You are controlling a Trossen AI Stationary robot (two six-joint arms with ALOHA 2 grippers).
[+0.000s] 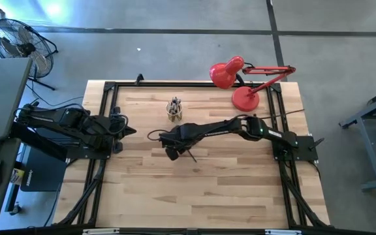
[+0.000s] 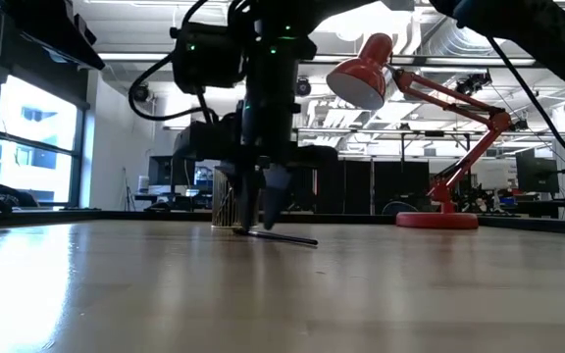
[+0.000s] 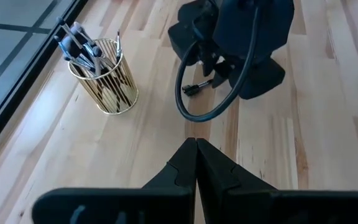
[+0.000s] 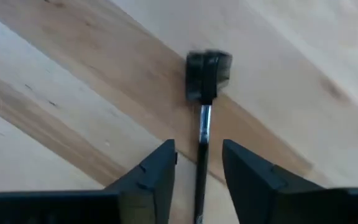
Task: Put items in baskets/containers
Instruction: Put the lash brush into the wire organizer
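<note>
One thin dark stick [image 4: 202, 127] with a dark brush head [image 4: 208, 73] lies flat on the wooden table; it also shows in the low view as stick [image 2: 281, 236] and from above as stick [image 1: 191, 155]. My right gripper [image 4: 199, 160] points down over it, open, one finger on each side of the shaft with a gap to each; right gripper [image 2: 263, 214]. The small gold wire cup [image 3: 104, 84] stands upright toward the far edge, cup [image 1: 174, 109], with several sticks standing in it. My left gripper [image 3: 196, 152] waits shut at the table's left, left gripper [image 1: 128, 130].
A red desk lamp [image 1: 243, 85] stands on its round base at the table's far right, lamp [image 2: 439, 147]. Black frame rails [image 1: 103, 117] run along the table's left, right and far sides. The right arm's cable [image 3: 197, 93] loops beside its gripper. Bare wood lies toward the near edge.
</note>
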